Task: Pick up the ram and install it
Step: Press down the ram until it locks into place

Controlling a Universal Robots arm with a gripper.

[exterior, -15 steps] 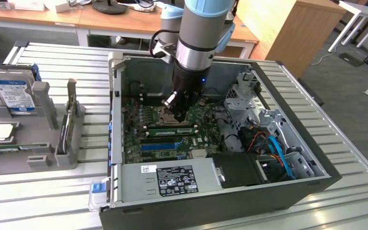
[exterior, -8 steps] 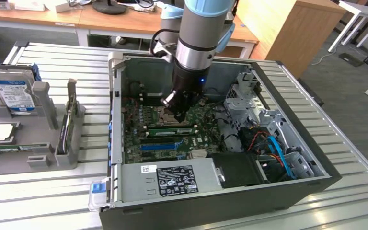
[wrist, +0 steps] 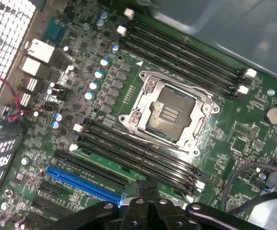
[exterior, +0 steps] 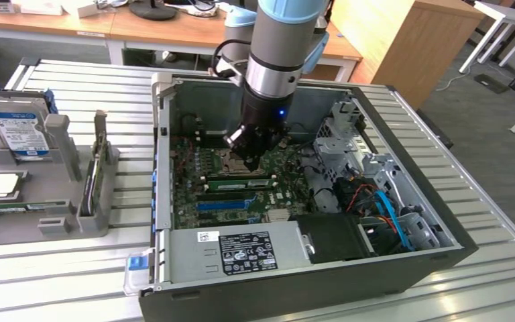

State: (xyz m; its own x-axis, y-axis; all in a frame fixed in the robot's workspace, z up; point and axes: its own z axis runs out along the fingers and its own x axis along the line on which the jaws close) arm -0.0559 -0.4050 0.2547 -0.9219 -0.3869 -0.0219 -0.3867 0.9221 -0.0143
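My gripper (exterior: 250, 166) hangs inside the open computer case (exterior: 163, 168), just above the motherboard (exterior: 280, 194). It is next to the CPU socket (wrist: 169, 112). In the wrist view the gripper (wrist: 146, 188) has its dark fingers pressed together, with nothing between them. A slim green strip that looks like the ram (exterior: 239, 180) sits in one of the black memory slots (wrist: 133, 160), directly below the fingertips. I cannot tell whether the fingertips touch it.
A blue expansion slot (wrist: 83, 182) lies beside the memory slots. The power supply (exterior: 239, 251) and drive cage with orange and blue cables (exterior: 383, 204) crowd the case's near and right sides. A grey fixture (exterior: 61, 221) holding a blue-labelled hard drive (exterior: 18, 131) stands at the exterior view's left.
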